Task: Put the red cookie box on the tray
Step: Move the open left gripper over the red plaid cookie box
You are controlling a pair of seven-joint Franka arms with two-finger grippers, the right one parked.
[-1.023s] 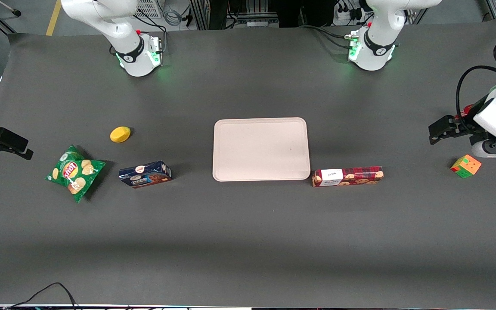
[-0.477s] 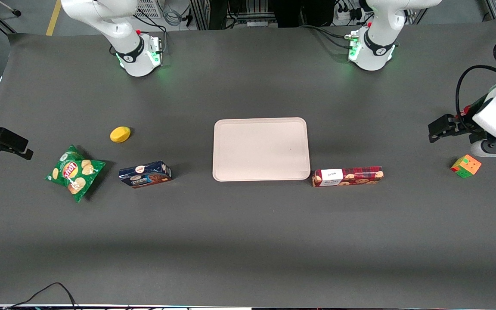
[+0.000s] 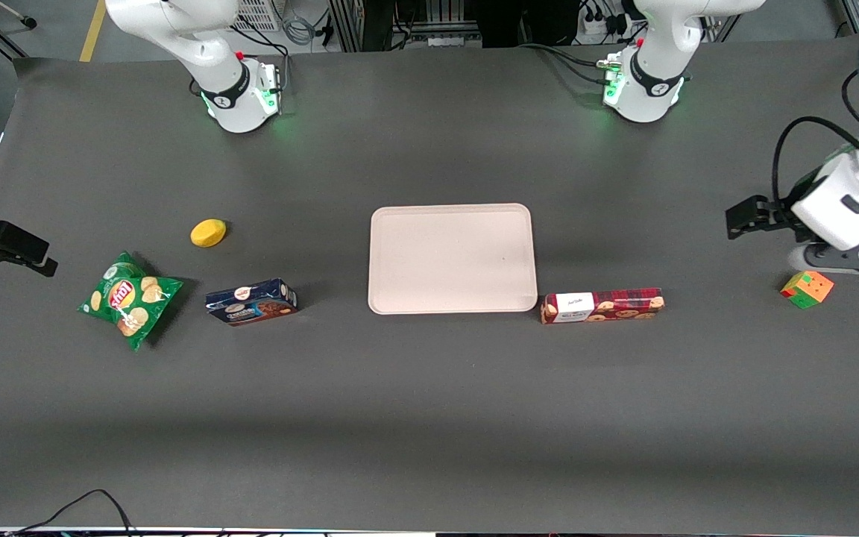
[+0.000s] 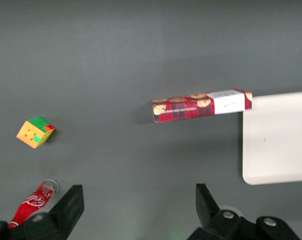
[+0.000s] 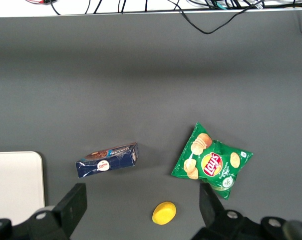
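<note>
Red cookie box (image 3: pixel 602 306): lying flat on table, one end just beside tray (image 3: pixel 452 258). Gripper (image 3: pixel 741 221): spread wide, holding nothing, well apart toward working arm's end. Risk: a careless approach pushing the box against tray rim.

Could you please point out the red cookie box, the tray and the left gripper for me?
red cookie box (image 3: pixel 602 306), front view, middle of its plaid top.
tray (image 3: pixel 452 257), front view, bare middle of its floor.
gripper (image 4: pixel 140 207), left wrist view, midway between its open fingertips, above the table near the cube.
</note>
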